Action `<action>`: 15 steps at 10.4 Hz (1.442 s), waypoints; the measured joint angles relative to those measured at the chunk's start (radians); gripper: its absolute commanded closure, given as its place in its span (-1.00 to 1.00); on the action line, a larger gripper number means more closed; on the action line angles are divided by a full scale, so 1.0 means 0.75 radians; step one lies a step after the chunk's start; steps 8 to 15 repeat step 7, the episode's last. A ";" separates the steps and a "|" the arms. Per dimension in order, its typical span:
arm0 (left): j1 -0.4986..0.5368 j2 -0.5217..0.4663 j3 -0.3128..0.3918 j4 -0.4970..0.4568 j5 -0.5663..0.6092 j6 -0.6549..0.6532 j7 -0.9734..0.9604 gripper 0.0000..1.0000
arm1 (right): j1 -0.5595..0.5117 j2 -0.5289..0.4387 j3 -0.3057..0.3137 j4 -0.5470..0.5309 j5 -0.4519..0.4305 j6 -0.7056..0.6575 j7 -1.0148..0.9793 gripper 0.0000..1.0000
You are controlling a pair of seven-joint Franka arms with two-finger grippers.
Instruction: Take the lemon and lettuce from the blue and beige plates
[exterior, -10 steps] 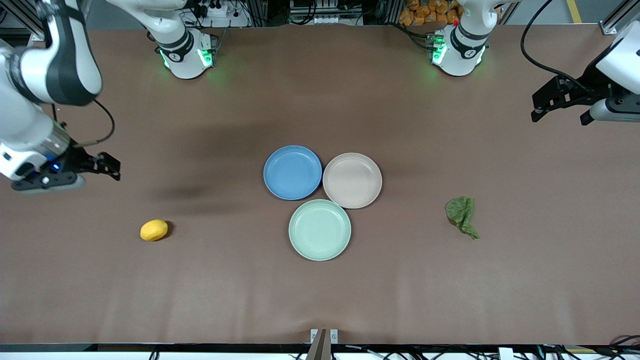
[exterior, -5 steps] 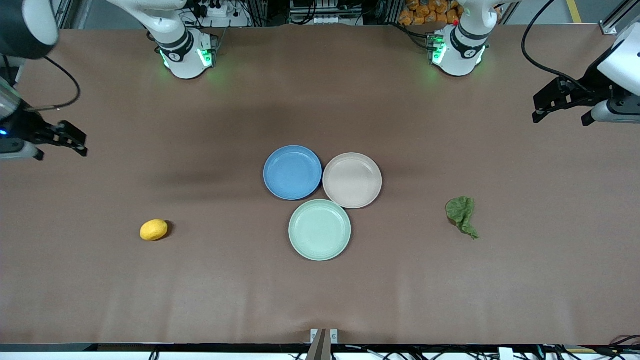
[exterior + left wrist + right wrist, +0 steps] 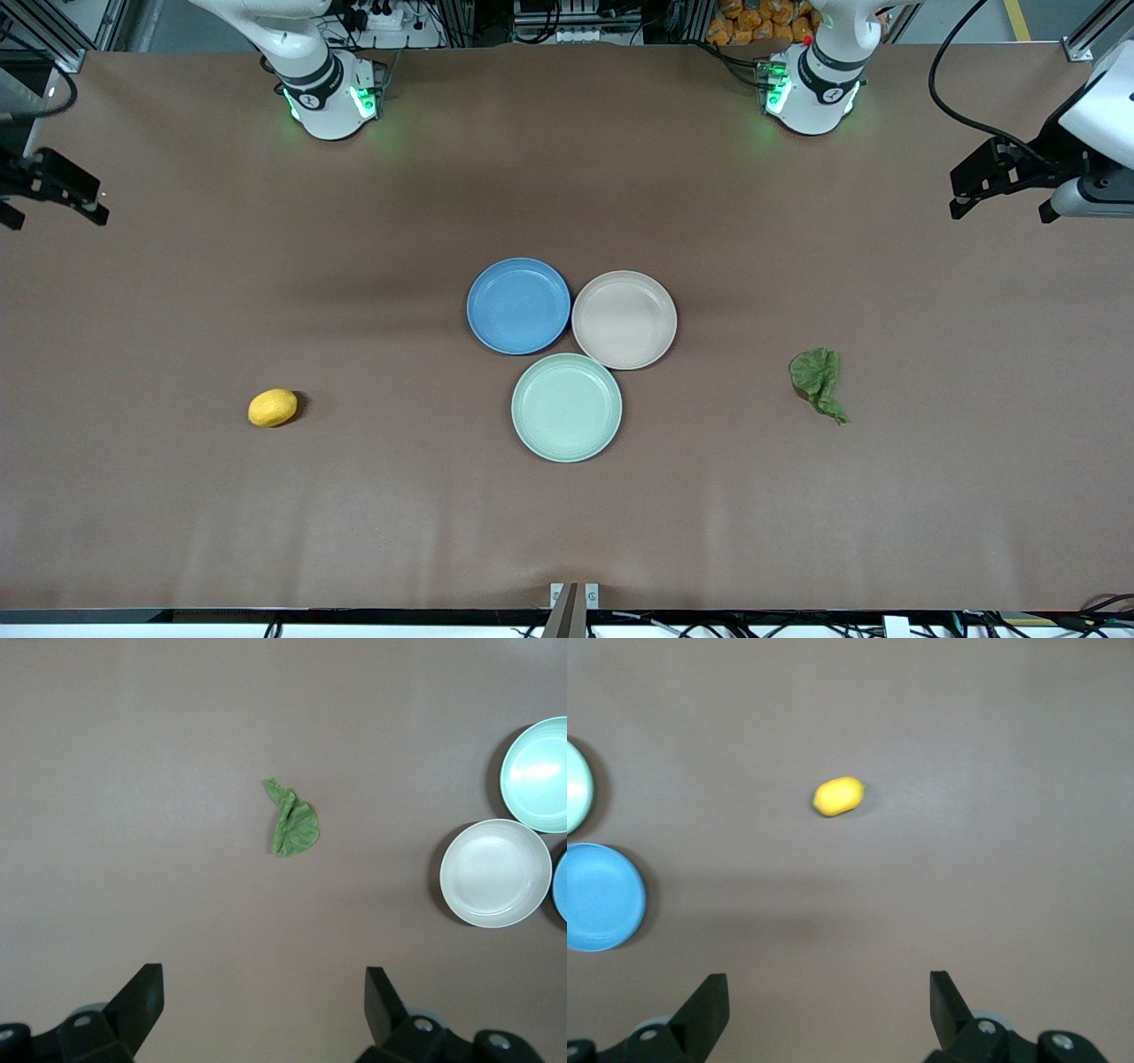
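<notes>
The lemon (image 3: 273,408) (image 3: 838,796) lies on the bare table toward the right arm's end. The lettuce (image 3: 818,381) (image 3: 292,819) lies on the table toward the left arm's end. The blue plate (image 3: 518,306) (image 3: 602,896) and the beige plate (image 3: 625,319) (image 3: 496,873) sit side by side mid-table, both with nothing on them. My right gripper (image 3: 53,215) (image 3: 829,1001) hangs open and high over the table's edge at its own end. My left gripper (image 3: 1001,213) (image 3: 264,1001) hangs open over bare table at its end. Neither holds anything.
A pale mint-green plate (image 3: 567,408) (image 3: 540,771) touches the other two plates, nearer to the front camera. Both arm bases (image 3: 332,89) (image 3: 811,84) stand at the table's back edge. A brown mat (image 3: 567,532) covers the table.
The right arm has risen and swung away toward its end of the table, its gripper now at the view's edge. The left gripper has barely shifted. Lemon, lettuce and plates have not moved.
</notes>
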State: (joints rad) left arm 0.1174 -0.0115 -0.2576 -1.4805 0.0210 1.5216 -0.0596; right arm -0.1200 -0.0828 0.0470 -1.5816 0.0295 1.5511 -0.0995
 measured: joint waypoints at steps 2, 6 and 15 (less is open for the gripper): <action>0.000 -0.001 0.000 0.000 0.000 0.000 0.000 -1.00 | 0.000 0.000 0.002 0.049 0.018 -0.038 0.025 -1.00; 0.000 -0.002 0.002 0.000 0.000 -0.031 0.000 -1.00 | 0.000 0.006 -0.001 0.059 0.020 -0.041 0.026 -1.00; 0.000 -0.002 0.002 0.000 0.000 -0.042 0.000 -1.00 | 0.000 0.007 -0.001 0.059 0.020 -0.041 0.027 -1.00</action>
